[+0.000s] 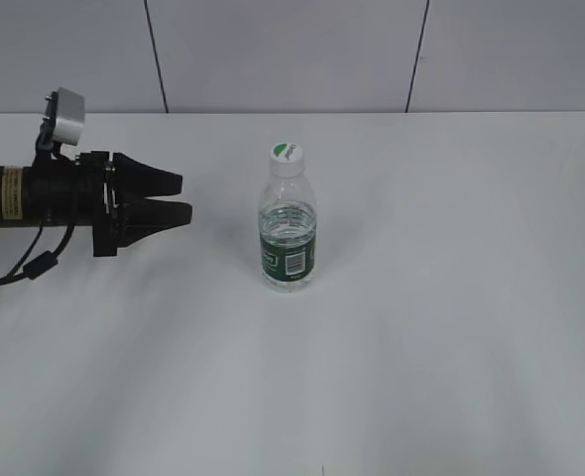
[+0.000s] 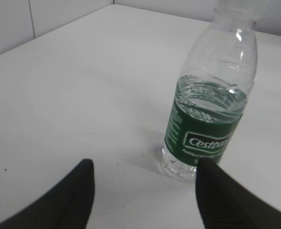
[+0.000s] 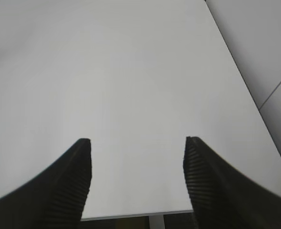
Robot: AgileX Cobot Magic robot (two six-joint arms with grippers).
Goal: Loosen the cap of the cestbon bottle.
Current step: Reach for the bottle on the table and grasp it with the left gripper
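Observation:
The cestbon bottle (image 1: 289,233) stands upright near the middle of the white table, clear with a dark green label band. Its white cap (image 1: 286,156) with a green mark sits on top. My left gripper (image 1: 181,197) is open and empty, level with the bottle's lower half, a short way to its left and apart from it. In the left wrist view the bottle (image 2: 209,102) stands ahead and to the right of the open jaws (image 2: 144,172); the cap is cut off at the top edge. My right gripper (image 3: 137,143) is open and empty over bare table; it does not show in the exterior view.
The white table (image 1: 451,327) runs to a grey panelled wall (image 1: 292,50) at the back. The right wrist view shows the table's edge (image 3: 140,214) just below the jaws and a wall (image 3: 269,57) to the right.

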